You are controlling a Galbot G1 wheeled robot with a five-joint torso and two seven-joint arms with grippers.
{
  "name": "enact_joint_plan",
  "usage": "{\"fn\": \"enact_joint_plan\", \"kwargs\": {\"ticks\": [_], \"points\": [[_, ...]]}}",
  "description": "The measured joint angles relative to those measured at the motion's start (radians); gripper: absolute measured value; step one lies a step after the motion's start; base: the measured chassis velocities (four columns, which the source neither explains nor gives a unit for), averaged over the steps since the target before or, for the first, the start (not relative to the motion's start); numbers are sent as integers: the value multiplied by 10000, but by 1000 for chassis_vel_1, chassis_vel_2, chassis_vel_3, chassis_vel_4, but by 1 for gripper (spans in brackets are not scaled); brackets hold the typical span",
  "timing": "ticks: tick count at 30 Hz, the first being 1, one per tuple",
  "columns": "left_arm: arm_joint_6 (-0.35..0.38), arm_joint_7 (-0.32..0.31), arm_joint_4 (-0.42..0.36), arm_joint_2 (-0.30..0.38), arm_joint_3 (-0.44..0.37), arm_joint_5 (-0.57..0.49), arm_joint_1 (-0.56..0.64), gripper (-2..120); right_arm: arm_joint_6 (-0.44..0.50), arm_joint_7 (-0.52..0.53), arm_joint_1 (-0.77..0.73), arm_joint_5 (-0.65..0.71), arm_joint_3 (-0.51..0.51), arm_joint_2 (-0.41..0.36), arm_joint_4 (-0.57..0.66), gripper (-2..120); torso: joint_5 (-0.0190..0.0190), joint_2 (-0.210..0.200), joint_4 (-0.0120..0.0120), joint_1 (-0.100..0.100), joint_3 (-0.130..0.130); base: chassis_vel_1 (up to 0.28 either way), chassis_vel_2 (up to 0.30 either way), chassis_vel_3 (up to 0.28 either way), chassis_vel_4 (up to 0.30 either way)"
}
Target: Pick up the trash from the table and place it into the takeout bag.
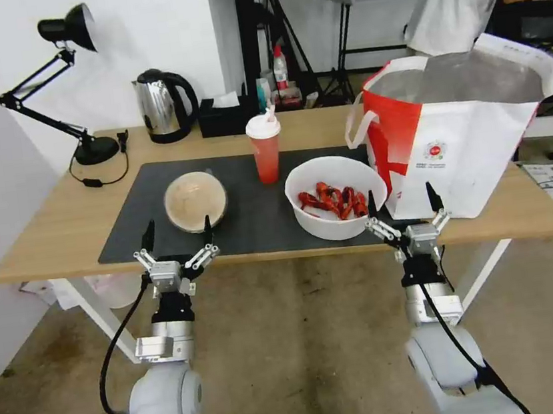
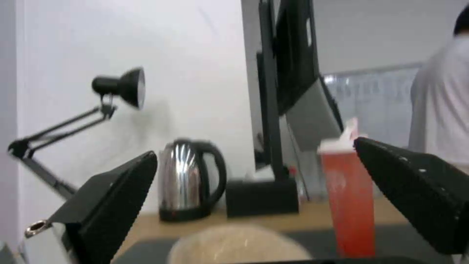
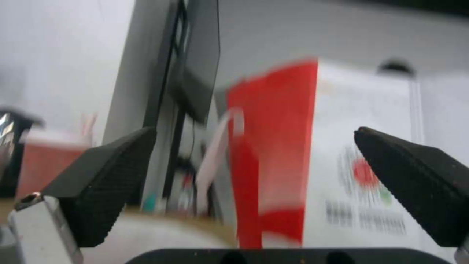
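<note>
On the table (image 1: 58,234), a grey mat (image 1: 252,223) carries the beige bowl (image 1: 195,201), the red cup (image 1: 265,148) and the white bowl (image 1: 336,196) of crayfish shells. The bag (image 1: 469,136) stands just beside the white bowl, mouth open (foil lining visible). Behind the mat: kettle (image 1: 163,105), tissue box (image 1: 225,116), lamp (image 1: 66,85). Left tool (image 1: 176,236), fingers apart, hangs at the near edge before the beige bowl. Right tool (image 1: 402,205), fingers apart, hangs between white bowl and bag.
</note>
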Motion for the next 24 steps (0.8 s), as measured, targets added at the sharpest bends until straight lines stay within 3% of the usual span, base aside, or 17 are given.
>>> {"fn": "enact_joint_plan", "kwargs": {"ticks": [4,5,8,9,11,13,14,15,20,24], "points": [[15,3,23,0,0,0,-113,100,477,247,465,-200,-93,-82,-411,100,-1,0,-2,1,1,0,0,0,0],[-213,38,165,-24,8,-16,-267,100,1040,529,887,-423,-191,-185,-814,100,1,0,2,2,1,0,0,0,0],[-1695,290,1071,-217,127,-127,-1123,100,2213,1131,1701,-892,-395,-400,-1642,100,-1,-2,0,4,2,0,0,0,0],[-1695,290,1071,-217,127,-127,-1123,100,2213,1131,1701,-892,-395,-400,-1642,100,-1,-2,0,4,2,0,0,0,0],[-2915,489,1823,-373,225,-219,-1822,100,2256,1155,1695,-912,-400,-407,-1660,100,-1,-1,-2,2,1,0,0,0,0],[-3320,562,2071,-425,264,-246,-2064,100,2299,1152,1524,-952,-385,-487,-1415,100,4,-1,3,4,2,0,0,0,0],[-3471,585,2167,-443,267,-261,-2143,100,2406,1153,1154,-1008,-308,-560,-966,100,-10,-1,-5,5,1,0,0,0,0],[-3506,594,2180,-448,273,-262,-2149,100,2420,1148,954,-1028,-281,-567,-821,100,7,-1,-6,2,1,0,0,0,0],[-3504,594,2179,-448,272,-264,-2120,100,2449,1125,841,-1082,-273,-552,-702,100,-2,0,2,2,0,0,0,0,0],[-3583,621,1604,-389,204,-279,-1555,100,2450,1095,778,-1114,-287,-556,-624,100,-5,0,-6,3,0,0,0,0,0]]}}
